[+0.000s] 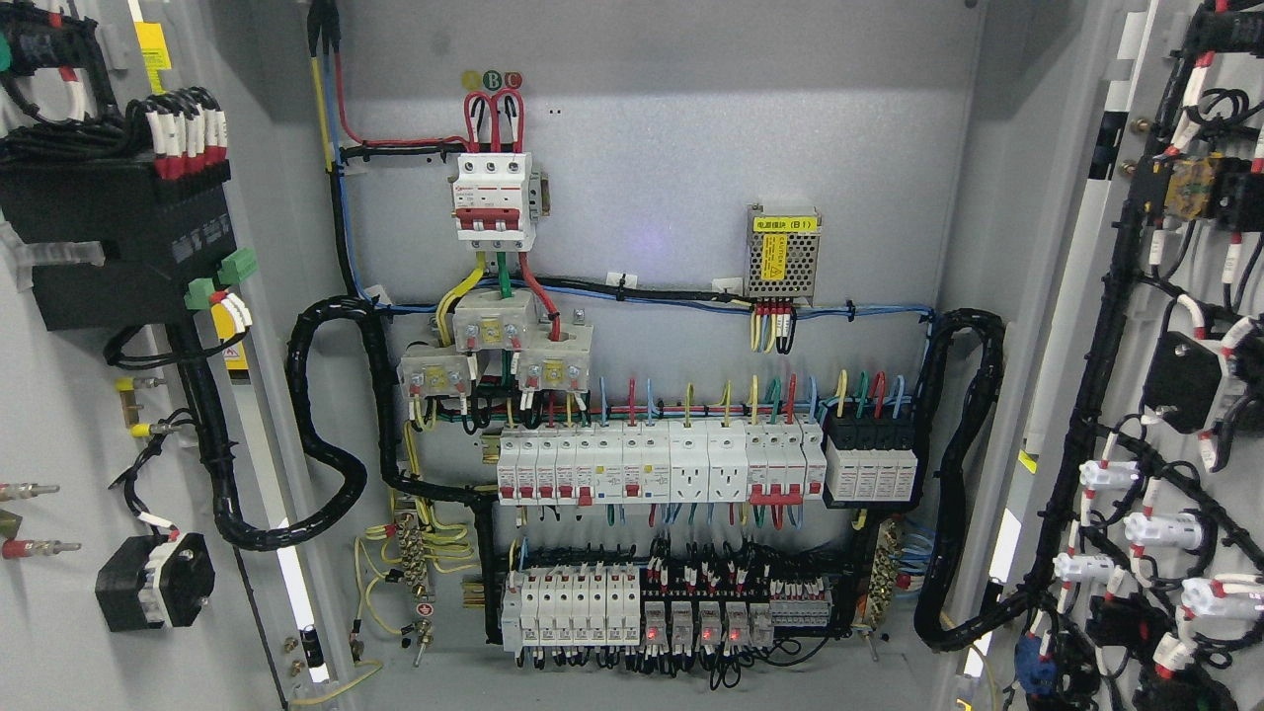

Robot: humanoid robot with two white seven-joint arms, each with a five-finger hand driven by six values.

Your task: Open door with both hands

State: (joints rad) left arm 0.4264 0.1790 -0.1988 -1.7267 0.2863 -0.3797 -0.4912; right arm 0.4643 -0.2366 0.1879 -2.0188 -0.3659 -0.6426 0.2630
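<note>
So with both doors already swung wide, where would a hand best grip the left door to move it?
Judging by its pose, the left door is best held at its bare free edge, probably beyond the picture's left border. Come from outside: its inner face carries a black module and wiring. Neither robot hand shows.

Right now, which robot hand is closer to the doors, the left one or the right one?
Neither can be picked: no robot hand shows in the head view. Both doors already stand swung wide, the left door and the right door, showing the breakers inside the cabinet.
</note>
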